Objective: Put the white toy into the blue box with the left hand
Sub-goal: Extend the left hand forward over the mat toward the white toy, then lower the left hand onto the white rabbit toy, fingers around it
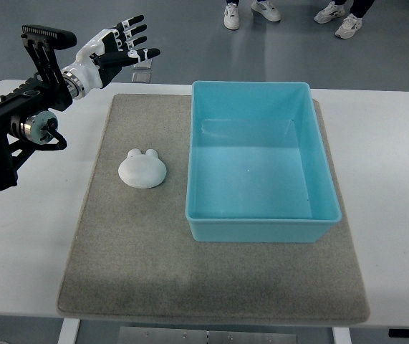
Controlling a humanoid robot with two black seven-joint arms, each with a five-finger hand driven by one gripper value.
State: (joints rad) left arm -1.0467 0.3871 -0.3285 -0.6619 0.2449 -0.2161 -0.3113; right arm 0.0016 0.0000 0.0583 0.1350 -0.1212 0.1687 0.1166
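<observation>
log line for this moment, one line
left hand: open, raised beyond mat's far-left corner | toy: on mat, left of box | box: empty | right hand: not in view

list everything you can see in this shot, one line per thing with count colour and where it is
white toy: 1, white, rounded with two small ears, lying on the mat just left of the box
blue box: 1, light blue, open and with nothing in it, on the right half of the mat
mat: 1, grey-beige, covering the middle of the table
table: 1, white, under everything
small clear objects: 2, transparent, on the table's far edge beyond the mat; cannot tell what they are
shoes: 4, white, on the grey floor past the table, people standing there
left hand: 1, black and white, fingers spread, holding nothing, raised over the far left corner on a black arm
right hand: not in view
</observation>
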